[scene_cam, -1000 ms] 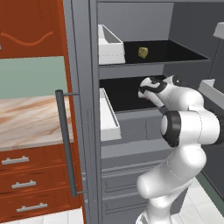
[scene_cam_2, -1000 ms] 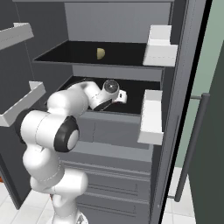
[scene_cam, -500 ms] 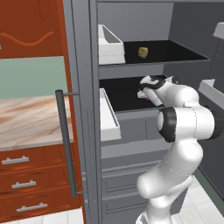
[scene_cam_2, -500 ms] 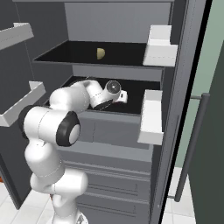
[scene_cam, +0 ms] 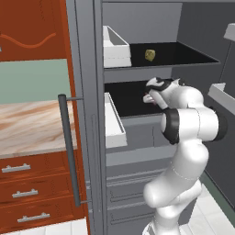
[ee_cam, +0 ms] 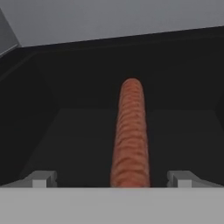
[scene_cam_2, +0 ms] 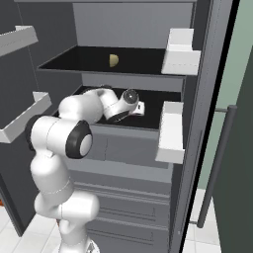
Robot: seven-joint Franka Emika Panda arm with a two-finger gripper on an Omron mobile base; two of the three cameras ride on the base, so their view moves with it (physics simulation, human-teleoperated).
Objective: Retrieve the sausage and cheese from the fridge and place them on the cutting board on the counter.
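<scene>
Look to the top left corner of your left base view and you'll find a red-brown wall cabinet (scene_cam: 32, 27), its door carved with a wavy line. Directly beneath its lower edge runs a pale green wall (scene_cam: 32, 80). Down at the bottom right you can see a white tiled floor (scene_cam: 206, 215) with thin grey seams.

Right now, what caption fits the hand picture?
Open gripper lined up around the sausage on the dark fridge shelf.
</scene>
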